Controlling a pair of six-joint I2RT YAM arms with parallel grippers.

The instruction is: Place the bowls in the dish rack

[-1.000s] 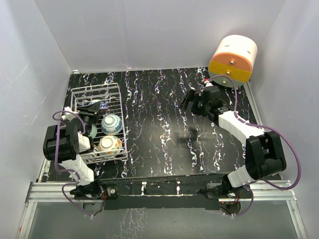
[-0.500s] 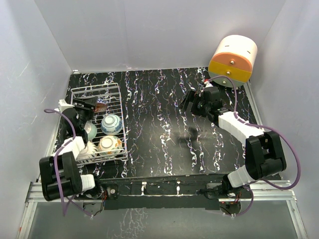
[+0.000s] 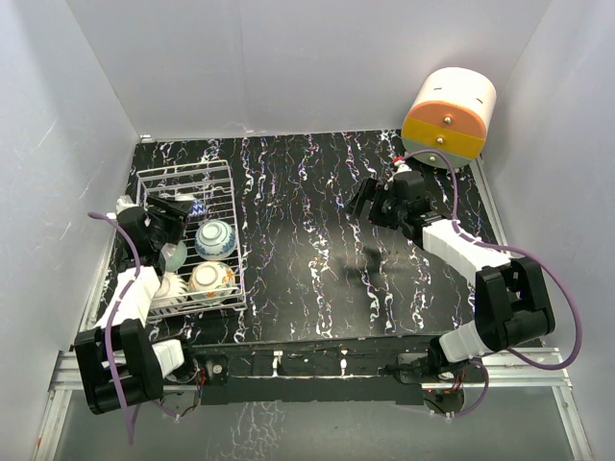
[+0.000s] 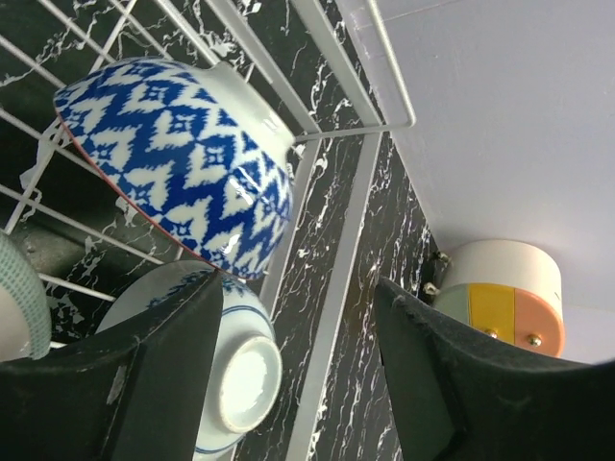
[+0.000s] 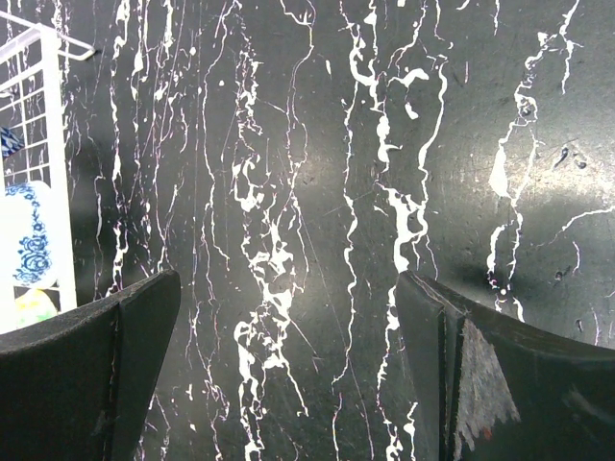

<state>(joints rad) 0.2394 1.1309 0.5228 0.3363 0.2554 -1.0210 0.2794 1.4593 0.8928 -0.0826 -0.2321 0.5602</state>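
The white wire dish rack [image 3: 183,168] stands at the left of the table. It holds a bowl with blue lines lying on its side [image 3: 215,239], a yellow-patterned bowl [image 3: 211,280], a mint-green bowl [image 3: 175,255] and a pale bowl [image 3: 163,290]. My left gripper [image 3: 168,213] is open and empty at the rack's far left part. In the left wrist view [image 4: 298,384] it hangs beside the blue-patterned bowl [image 4: 183,163], which leans on the rack wires [image 4: 327,106], with the blue-lined bowl [image 4: 231,375] below. My right gripper [image 3: 370,200] is open and empty over bare table [image 5: 288,365].
The round orange-and-cream drawer unit [image 3: 450,115] stands at the back right corner, also seen in the left wrist view [image 4: 500,298]. White walls close in the black marbled table [image 3: 317,250] on three sides. The rack's corner [image 5: 38,144] shows at the left of the right wrist view.
My left arm has swung out to the left and its gripper has shifted slightly nearer within the rack. The right arm has barely moved.
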